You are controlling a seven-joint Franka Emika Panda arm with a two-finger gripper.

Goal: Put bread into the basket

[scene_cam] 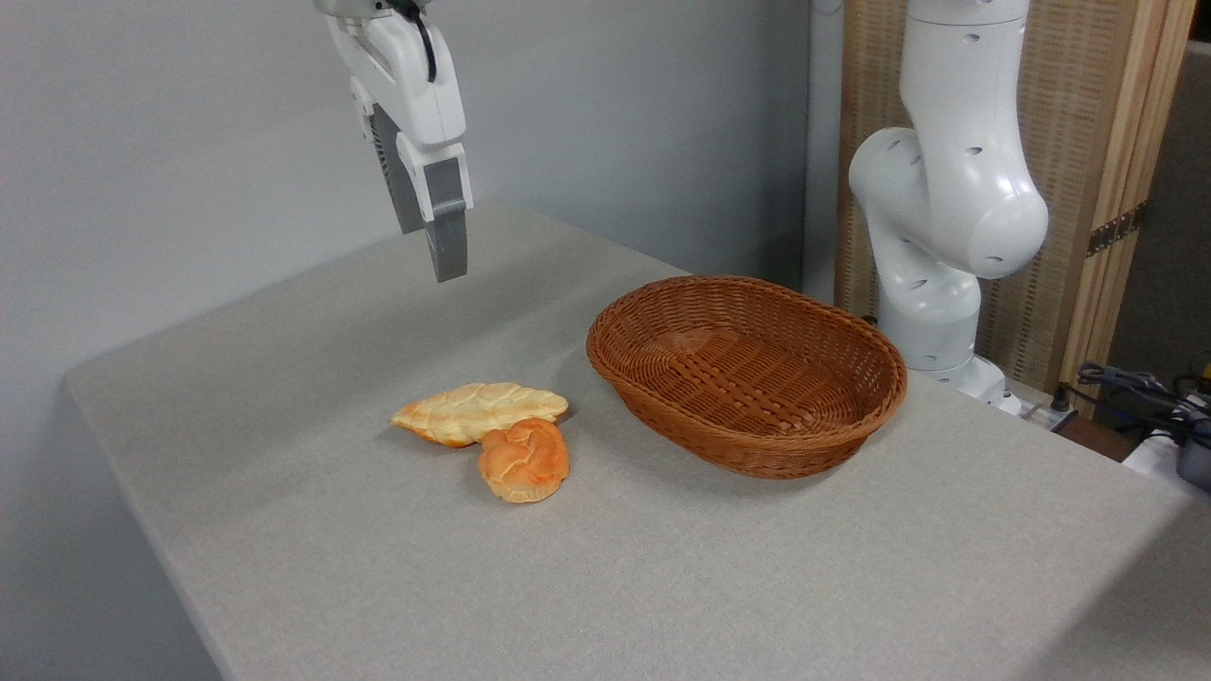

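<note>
Hanging high over the far-left part of the grey cloth-covered table [312,567], the white-and-grey two-finger gripper [445,248] carries nothing; the fingers are seen nearly edge-on, so their spread cannot be told. The small round orange-brown knotted roll [524,461] lies on the cloth well below the fingertips, toward about 5 o'clock from them in the picture. It touches, at its 11 o'clock side, a longer, paler leaf-shaped braided loaf [481,412] whose long axis runs roughly 9 to 3 o'clock. The roll itself is near-round, with no clear long axis. The oval reddish-brown woven wicker basket [856,416] sits empty at roughly 2 o'clock from the roll, apart from it. Judgement: approach not yet begun; the descent must clear the loaf on the roll's far side.
</note>
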